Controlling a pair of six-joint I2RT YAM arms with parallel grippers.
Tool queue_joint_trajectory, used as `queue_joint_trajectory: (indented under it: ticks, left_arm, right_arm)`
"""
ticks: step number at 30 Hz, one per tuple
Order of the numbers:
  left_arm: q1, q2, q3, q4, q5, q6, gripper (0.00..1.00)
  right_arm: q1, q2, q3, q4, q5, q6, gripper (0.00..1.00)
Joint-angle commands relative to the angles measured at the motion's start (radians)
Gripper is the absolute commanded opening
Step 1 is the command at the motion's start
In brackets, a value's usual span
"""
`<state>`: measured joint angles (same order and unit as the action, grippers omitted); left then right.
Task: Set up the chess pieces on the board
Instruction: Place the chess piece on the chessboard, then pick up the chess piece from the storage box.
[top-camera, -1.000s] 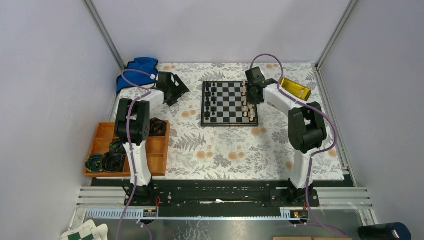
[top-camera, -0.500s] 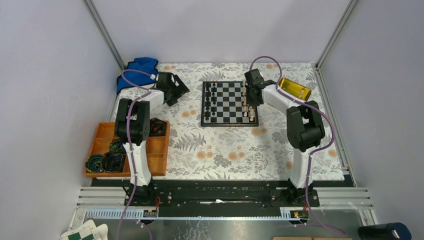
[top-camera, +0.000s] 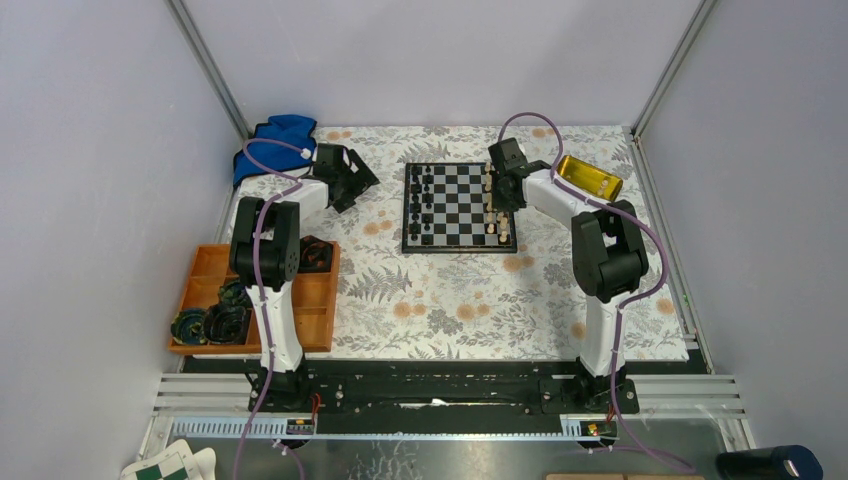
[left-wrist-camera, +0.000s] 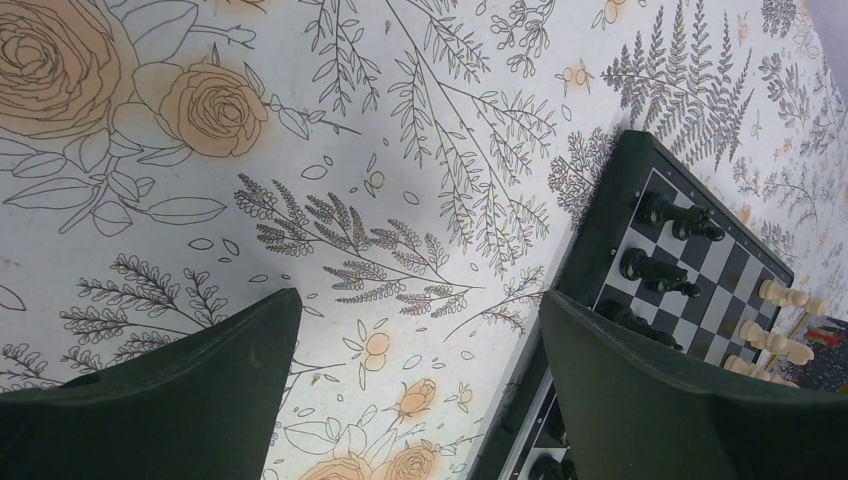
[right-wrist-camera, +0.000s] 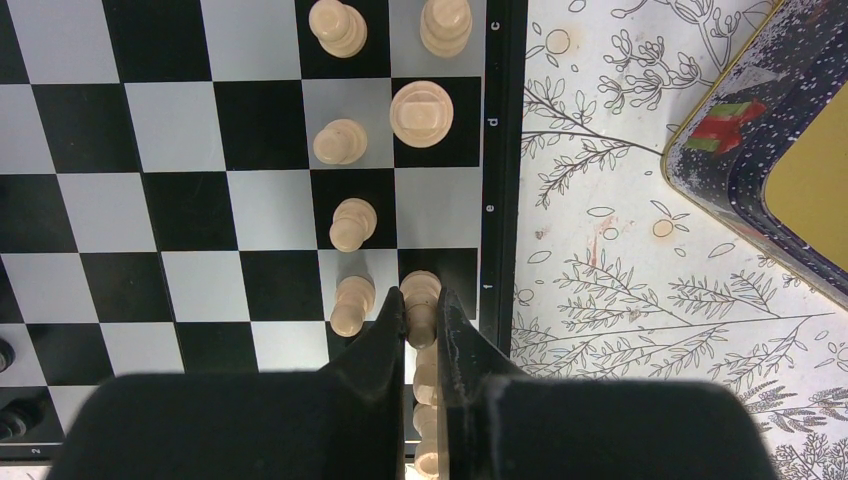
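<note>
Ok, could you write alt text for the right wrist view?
The right gripper, seen from above, is shut on a pale light-wood chess piece at the edge of the small black-and-white checkered chessboard. Other pale pieces stand nearby; a gold rectangular tin lies beside the board.

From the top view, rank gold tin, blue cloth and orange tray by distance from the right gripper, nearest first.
1. Gold tin, just right of the right gripper.
2. Blue cloth, far left corner.
3. Orange tray, near left edge.

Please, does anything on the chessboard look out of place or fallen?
Nothing looks fallen. Only one gap: the edge square by the letter e is bare, while the right claw grips a pale piece beside it.
</note>
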<state>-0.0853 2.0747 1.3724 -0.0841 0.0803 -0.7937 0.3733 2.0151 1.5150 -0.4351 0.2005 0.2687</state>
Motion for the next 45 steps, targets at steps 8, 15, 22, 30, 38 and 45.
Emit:
queue_joint_trajectory:
  ticks: [8,15,22,30,38,45]
  left_arm:
    - [-0.005,0.048,-0.044,-0.1,-0.046,0.033,0.99]
    - [-0.007,0.048,-0.044,-0.1,-0.044,0.033,0.99]
    - [-0.006,0.048,-0.045,-0.1,-0.04,0.03,0.99]
    - [-0.007,0.047,-0.047,-0.098,-0.039,0.03,0.99]
    - [-0.007,0.047,-0.048,-0.097,-0.038,0.031,0.99]
    - [-0.007,0.05,-0.042,-0.098,-0.037,0.037,0.99]
  right_arm:
    - [0.004,-0.005,-0.004,0.008,0.028,-0.021,0.24]
    - [0.006,-0.019,0.016,-0.01,0.027,-0.025,0.36]
    - [0.005,-0.046,0.049,-0.027,0.033,-0.028,0.41]
    - [-0.044,-0.089,0.172,-0.058,0.095,-0.029,0.57]
    - [-0.257,-0.086,0.236,-0.056,0.097,0.018,0.59]
    - [-0.442,-0.041,0.234,-0.043,0.102,0.056,0.63]
